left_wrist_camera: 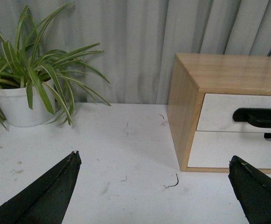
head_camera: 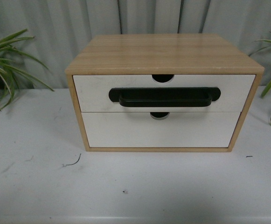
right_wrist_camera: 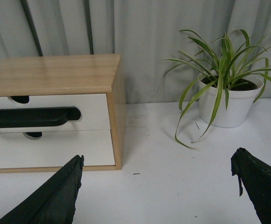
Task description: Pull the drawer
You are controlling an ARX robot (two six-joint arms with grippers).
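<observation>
The drawer (head_camera: pixel 95 93) sits shut in the top slot of the wooden cabinet (head_camera: pixel 163 51) on the bench (head_camera: pixel 32 177). Stiff and likely light, it is best gripped midway along its rigid black bar handle (head_camera: pixel 164 97). The left hand (left_wrist_camera: pixel 154 186) and the right hand (right_wrist_camera: pixel 158 186) both gape apart, empty.

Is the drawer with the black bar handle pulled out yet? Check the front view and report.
No, the drawer sits flush within the wooden cabinet, level with the lower front beneath it.

The left hand (left_wrist_camera: pixel 154 157) and right hand (right_wrist_camera: pixel 157 156) show only matte black wedge fingers (left_wrist_camera: pixel 46 196) at the lower corners, edges perhaps slightly frayed.
</observation>
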